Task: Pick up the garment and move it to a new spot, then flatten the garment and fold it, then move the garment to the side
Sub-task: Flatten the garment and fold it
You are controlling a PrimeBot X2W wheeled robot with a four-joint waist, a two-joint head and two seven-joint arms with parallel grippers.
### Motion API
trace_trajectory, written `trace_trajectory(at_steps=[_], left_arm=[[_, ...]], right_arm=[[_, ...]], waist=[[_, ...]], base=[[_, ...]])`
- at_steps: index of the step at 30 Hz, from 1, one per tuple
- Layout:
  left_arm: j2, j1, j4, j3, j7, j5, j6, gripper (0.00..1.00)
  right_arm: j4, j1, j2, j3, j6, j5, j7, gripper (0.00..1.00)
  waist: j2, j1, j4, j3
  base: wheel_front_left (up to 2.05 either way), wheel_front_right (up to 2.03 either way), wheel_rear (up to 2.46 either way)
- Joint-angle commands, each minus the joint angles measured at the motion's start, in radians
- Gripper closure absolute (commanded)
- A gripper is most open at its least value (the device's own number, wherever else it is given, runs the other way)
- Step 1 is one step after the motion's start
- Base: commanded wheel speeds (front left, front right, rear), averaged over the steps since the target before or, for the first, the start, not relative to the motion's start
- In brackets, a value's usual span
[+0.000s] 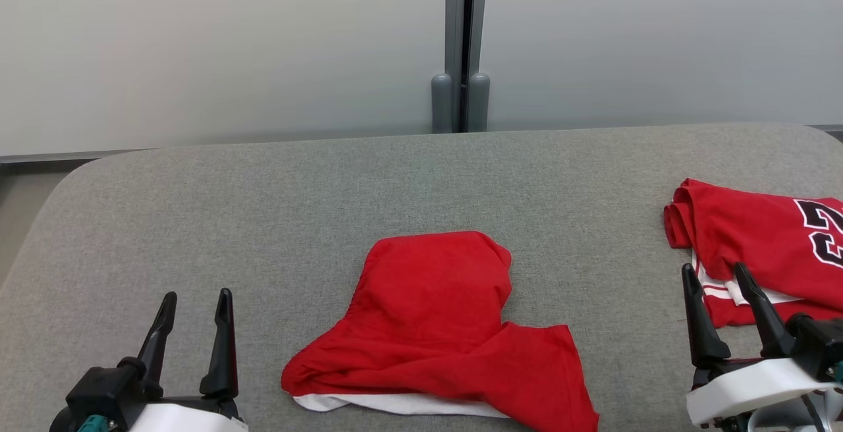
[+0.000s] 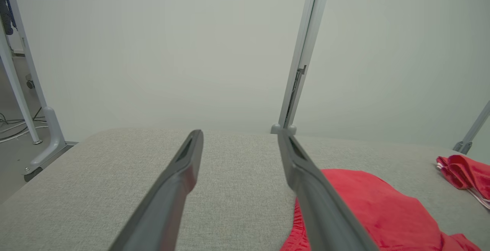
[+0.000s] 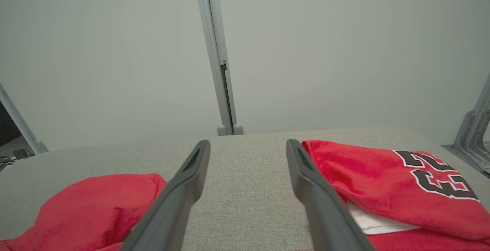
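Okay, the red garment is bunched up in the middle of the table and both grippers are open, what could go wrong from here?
1. The right gripper sits close beside the folded numbered jersey; swinging toward the middle might snag or drag it.
2. The crumpled garment lies in overlapping folds; a pinch may catch several layers at once, so it would likely not spread flat afterwards.
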Motion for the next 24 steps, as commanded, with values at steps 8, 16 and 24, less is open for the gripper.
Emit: trace_trajectory(at_steps=[8,16,24], left_arm=[[-0.017,0.014,0.007,0.013,-0.004,0.027,-0.02,0.0],[-0.026,0.018,0.012,0.013,-0.004,0.033,-0.032,0.0],[-0.028,0.026,0.021,0.006,0.007,0.025,-0.036,0.0]], right_arm=[[0.011,0.0,-0.007,0.023,0.001,0.012,0.02,0.0],[0.023,0.009,-0.017,0.044,0.001,0.026,0.033,0.0],[0.02,0.015,-0.037,0.024,0.001,0.025,0.039,0.0]], waist=[[0.0,0.0,0.004,-0.003],[0.0,0.0,0.027,-0.006],[0.0,0.0,0.036,-0.005]], base=[[0.0,0.0,0.0],[0.0,0.0,0.0],[0.0,0.0,0.0]])
